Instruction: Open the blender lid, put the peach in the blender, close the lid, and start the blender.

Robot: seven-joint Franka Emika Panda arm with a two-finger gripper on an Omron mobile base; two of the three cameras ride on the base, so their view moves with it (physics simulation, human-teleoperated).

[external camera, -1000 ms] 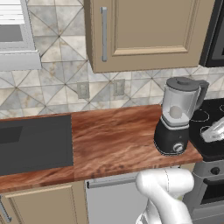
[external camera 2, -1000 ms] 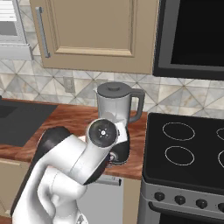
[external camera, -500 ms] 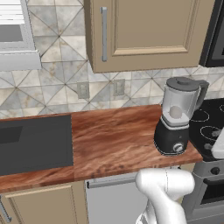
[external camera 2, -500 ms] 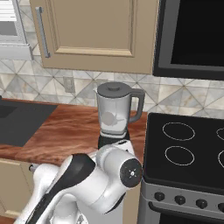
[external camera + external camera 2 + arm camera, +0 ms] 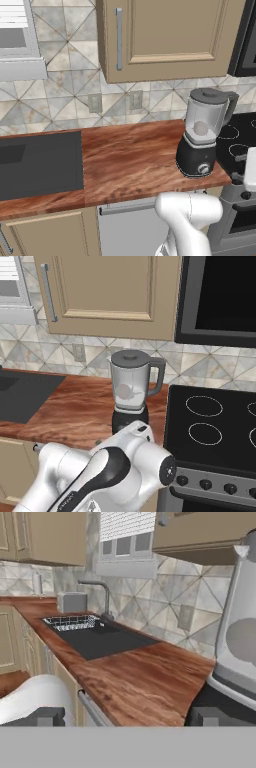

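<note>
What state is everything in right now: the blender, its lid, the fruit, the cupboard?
blender: upright on the counter
blender lid: closed on the jar
peach: inside the jar
cupboard door: shut
end effector: fingers apart, holding nothing

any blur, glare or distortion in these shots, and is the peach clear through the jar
Left base view: sharp, flat even light, no glare; the peach reads as a pale ball inside the blender jar, under the blender lid. Right base view: the peach is a fainter smudge. Hand view: soft and stretched at its right edge, the jar cropped.
</note>
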